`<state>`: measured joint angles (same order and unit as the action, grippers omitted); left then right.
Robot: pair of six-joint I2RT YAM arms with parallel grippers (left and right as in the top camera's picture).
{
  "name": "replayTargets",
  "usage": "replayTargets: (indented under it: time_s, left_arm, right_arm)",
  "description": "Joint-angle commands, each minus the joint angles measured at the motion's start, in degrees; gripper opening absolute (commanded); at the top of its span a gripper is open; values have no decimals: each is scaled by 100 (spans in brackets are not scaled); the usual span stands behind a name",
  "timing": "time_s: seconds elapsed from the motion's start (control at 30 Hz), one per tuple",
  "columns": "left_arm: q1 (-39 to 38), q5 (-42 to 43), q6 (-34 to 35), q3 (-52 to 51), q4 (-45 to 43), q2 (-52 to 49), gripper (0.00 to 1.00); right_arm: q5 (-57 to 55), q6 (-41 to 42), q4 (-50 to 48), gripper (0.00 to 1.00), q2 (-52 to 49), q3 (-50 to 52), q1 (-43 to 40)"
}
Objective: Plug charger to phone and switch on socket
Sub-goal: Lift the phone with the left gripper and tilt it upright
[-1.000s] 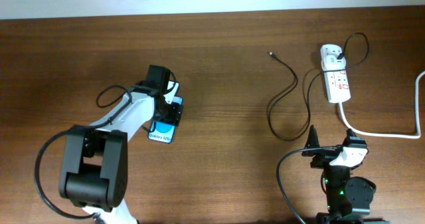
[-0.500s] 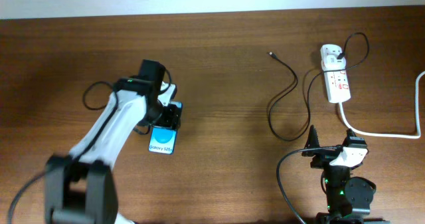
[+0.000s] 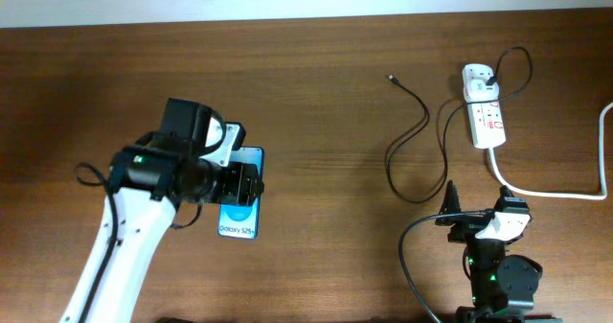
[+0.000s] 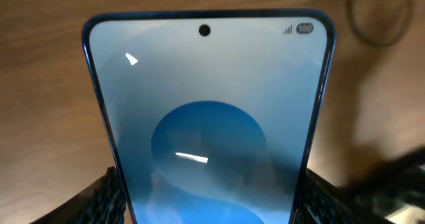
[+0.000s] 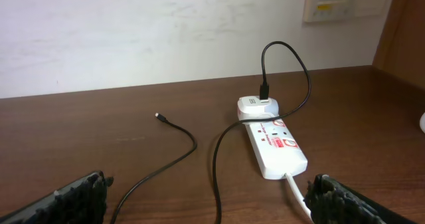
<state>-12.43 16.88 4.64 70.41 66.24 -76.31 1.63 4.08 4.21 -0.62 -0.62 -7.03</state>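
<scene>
While the phone (image 3: 238,218) is pinched in the left gripper (image 3: 243,182), the charger tip (image 3: 391,77) is noted well right of it.

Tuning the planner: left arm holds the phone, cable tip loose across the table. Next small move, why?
Probably carry the phone right, toward the loose tip of the charger. The left gripper has its jaws on the phone's edges, the tip lies far to the right, and the cable's other end already sits in the socket. The right gripper is open, free to take the tip.
</scene>
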Motion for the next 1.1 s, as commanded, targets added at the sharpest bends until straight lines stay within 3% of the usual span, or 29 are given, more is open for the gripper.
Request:
replayTargets:
  time_s: [0.0,0.07,0.23,0.37,0.67,0.9,1.07]
  left_arm:
    - [42,501,492,68,184,238,43]
    - [42,691,737,68,352,238,43]
    - [42,2190,737,68,369,238,41]
    - [42,2715,914,68,369,238,40]
    - [46,2673,1838,68,-7,236,41]
    - [46,1867,2863,68,-564,236,39]
    - [48,1561,2924,68,-577,236,40]
  right_arm:
    - [74,-17,22,98,42,31,31]
    - [74,-17,22,98,42,31,31]
    - [74,-17,22,98,42,31,31]
    - [74,-17,22,98,42,31,31]
    - [74,-17,22,98,42,31,31]
    - [74,-17,22,98,42,31,31]
    - [74,-17,22,98,42,31,31]
